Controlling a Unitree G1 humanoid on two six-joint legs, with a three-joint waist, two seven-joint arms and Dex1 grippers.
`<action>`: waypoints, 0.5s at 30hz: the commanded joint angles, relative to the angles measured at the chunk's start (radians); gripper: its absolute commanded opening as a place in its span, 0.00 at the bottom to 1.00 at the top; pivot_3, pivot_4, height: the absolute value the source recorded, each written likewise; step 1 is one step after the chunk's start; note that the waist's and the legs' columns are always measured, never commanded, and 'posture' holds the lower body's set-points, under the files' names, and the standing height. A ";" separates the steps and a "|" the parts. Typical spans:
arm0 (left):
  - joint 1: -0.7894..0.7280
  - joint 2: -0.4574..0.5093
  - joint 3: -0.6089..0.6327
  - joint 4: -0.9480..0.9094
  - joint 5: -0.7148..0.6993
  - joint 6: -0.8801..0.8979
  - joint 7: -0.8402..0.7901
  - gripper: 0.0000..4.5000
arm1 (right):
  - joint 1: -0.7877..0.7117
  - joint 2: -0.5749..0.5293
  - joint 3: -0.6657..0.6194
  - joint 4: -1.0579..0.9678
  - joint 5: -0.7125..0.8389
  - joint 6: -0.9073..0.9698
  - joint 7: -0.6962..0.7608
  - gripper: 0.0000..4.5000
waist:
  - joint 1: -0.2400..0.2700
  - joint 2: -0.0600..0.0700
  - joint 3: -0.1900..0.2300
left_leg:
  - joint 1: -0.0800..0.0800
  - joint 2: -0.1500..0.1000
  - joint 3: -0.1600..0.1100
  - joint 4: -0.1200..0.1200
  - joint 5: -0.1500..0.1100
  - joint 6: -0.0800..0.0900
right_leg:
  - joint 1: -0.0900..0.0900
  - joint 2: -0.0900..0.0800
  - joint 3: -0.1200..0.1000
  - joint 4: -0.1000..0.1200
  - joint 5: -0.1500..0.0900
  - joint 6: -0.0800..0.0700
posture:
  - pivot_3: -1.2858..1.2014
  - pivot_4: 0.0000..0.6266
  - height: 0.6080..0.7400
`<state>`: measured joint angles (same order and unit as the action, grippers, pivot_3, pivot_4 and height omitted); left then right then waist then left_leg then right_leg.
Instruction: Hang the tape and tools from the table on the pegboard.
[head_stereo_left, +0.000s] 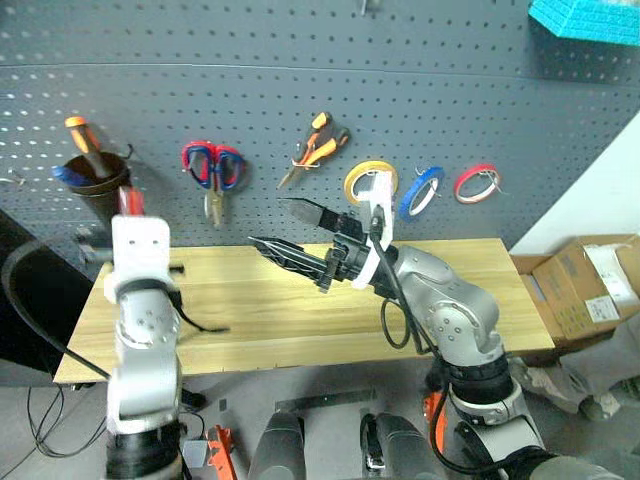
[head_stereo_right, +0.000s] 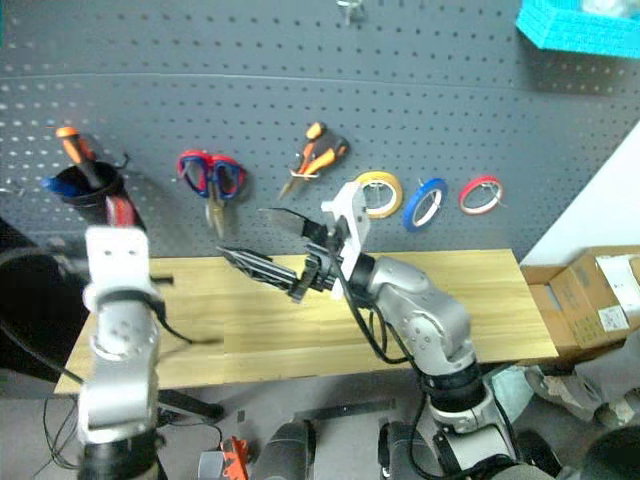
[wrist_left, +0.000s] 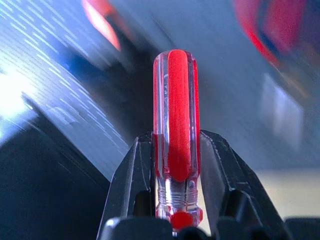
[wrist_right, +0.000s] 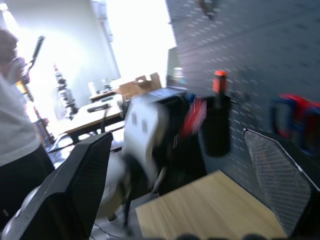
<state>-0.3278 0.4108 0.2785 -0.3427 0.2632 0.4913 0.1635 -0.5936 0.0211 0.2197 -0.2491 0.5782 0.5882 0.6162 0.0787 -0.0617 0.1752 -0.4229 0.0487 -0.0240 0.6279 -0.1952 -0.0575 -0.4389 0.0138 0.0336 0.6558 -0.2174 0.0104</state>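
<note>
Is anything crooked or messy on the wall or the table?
Nothing is spilled or broken. The orange-handled pliers hang tilted on the pegboard, and the red-handled screwdriver is not on the wall yet; the left gripper is clamped on it.

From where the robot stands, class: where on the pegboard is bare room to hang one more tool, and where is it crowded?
The pegboard is bare across its upper rows and left of the black cup. The middle row is crowded: red-handled scissors, pliers, yellow tape, blue tape, red tape.

screwdriver (wrist_left: 177, 132): red, clear | pegboard (head_stereo_left: 250, 90): dark grey, dotted holes
</note>
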 joint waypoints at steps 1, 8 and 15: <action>-0.160 0.071 0.033 0.162 -0.026 -0.104 -0.007 0.19 | -0.054 0.019 -0.017 0.042 -0.028 -0.096 0.018 1.00 | 0.006 0.000 -0.014 | 0.001 0.000 0.000 0.000 0.000 0.000 | 0.002 0.000 0.000 -0.002 0.001 0.001 | 0.64 0.05 1.00; -0.440 0.161 -0.003 0.544 -0.082 -0.313 -0.069 0.19 | -0.104 0.038 -0.036 0.122 -0.075 -0.193 0.007 1.00 | 0.024 -0.003 -0.035 | 0.005 0.000 0.003 -0.001 0.000 -0.001 | 0.010 -0.001 0.002 -0.012 0.005 0.004 | 0.62 0.02 1.00; -0.665 0.191 -0.059 0.910 -0.099 -0.523 -0.103 0.19 | -0.100 0.030 -0.048 0.128 -0.094 -0.217 -0.009 1.00 | 0.035 -0.004 -0.046 | 0.003 0.000 0.004 -0.003 0.000 -0.002 | 0.006 0.000 0.003 -0.010 0.008 0.000 | 0.61 0.00 1.00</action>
<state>-0.9348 0.5758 0.2323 0.5438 0.1662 0.0380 0.0655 -0.6814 0.0503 0.1932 -0.1006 0.4843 0.3965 0.6099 0.1136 -0.0655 0.1297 -0.4200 0.0487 -0.0195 0.6254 -0.1955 -0.0596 -0.4330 0.0140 0.0371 0.6461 -0.2093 0.0104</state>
